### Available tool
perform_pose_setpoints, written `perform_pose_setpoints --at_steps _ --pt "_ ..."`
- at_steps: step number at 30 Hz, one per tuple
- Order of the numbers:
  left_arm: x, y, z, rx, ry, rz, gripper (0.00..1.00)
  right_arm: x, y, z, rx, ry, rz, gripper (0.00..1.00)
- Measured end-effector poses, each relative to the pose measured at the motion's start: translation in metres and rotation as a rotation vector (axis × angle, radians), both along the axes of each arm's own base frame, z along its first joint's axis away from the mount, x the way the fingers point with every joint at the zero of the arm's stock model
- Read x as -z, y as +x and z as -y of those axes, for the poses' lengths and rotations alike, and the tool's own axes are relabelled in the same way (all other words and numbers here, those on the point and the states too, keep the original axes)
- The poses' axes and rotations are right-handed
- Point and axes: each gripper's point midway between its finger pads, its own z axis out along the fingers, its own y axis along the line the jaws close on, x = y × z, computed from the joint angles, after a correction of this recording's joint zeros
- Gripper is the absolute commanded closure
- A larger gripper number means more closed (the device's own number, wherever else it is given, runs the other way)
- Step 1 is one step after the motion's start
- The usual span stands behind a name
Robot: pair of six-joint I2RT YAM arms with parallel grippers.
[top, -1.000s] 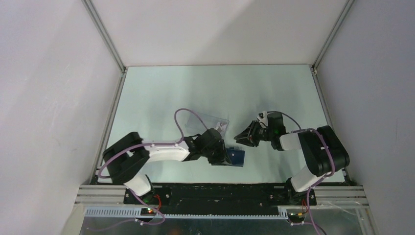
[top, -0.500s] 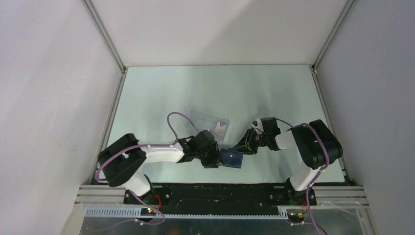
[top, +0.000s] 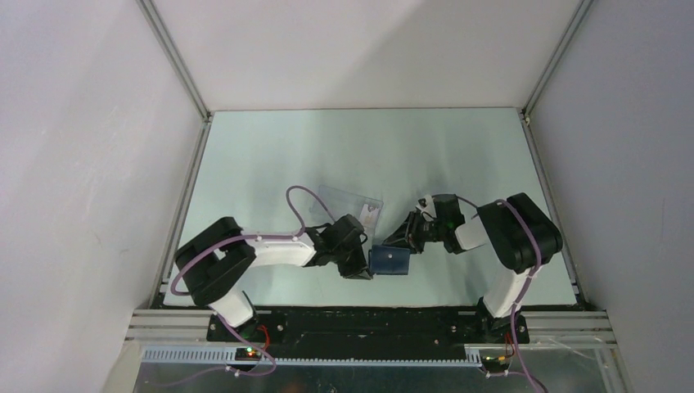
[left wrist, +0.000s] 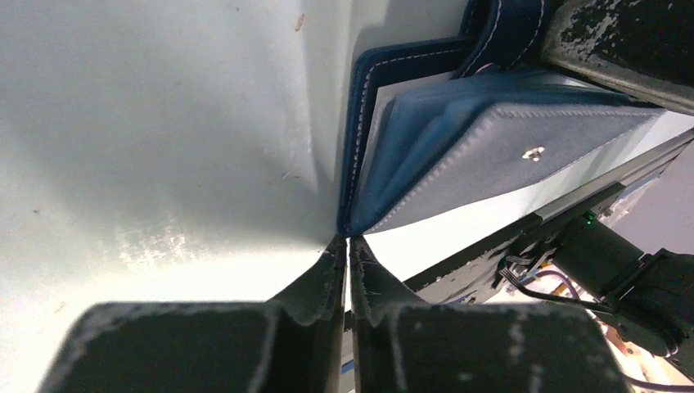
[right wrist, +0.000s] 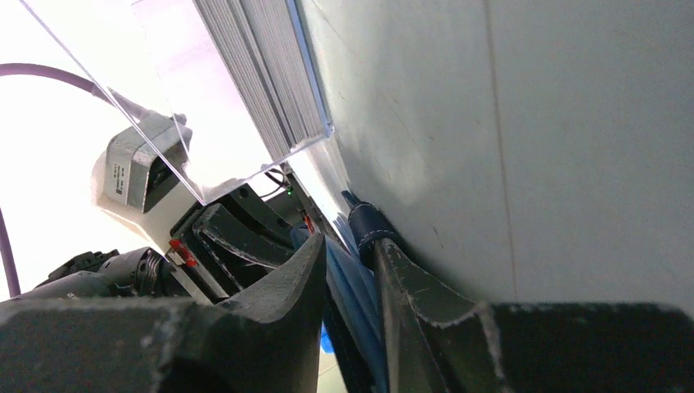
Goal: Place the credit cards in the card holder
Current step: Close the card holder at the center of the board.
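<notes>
The navy card holder (top: 389, 260) lies partly open at the near middle of the table. My left gripper (top: 361, 264) is at its left side; in the left wrist view its gripper (left wrist: 345, 242) is pinched shut on the holder's (left wrist: 491, 139) near corner. My right gripper (top: 404, 238) reaches in from the right. In the right wrist view its gripper (right wrist: 350, 262) is part open around the holder's blue inner leaves (right wrist: 348, 282), with the navy flap against the right finger. The credit cards (top: 352, 202) lie in a clear plastic box just behind the holder; the box also shows in the right wrist view (right wrist: 245, 90).
The pale green table top (top: 458, 155) is boxed in by white walls on three sides. A black base rail (top: 368, 321) runs along the near edge. The left arm's purple cable (top: 304, 201) loops over the table near the cards.
My right gripper has moved left and down onto the card holder. The left gripper and the holder have shifted slightly left, and the holder now stands between both grippers.
</notes>
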Motion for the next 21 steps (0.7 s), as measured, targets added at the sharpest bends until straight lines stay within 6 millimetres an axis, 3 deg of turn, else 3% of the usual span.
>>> perform_pose_setpoints --at_steps 2,11,21 --pt "0.001 0.000 0.001 0.006 0.005 -0.004 0.99 0.000 0.002 -0.004 -0.001 0.014 0.008 0.69" --pt "0.001 0.000 0.006 0.016 0.009 -0.021 1.00 -0.009 0.011 -0.016 0.012 0.092 0.012 0.69" --pt "0.001 0.001 0.013 0.026 0.006 -0.017 1.00 -0.039 0.038 -0.013 0.104 0.243 -0.010 0.70"
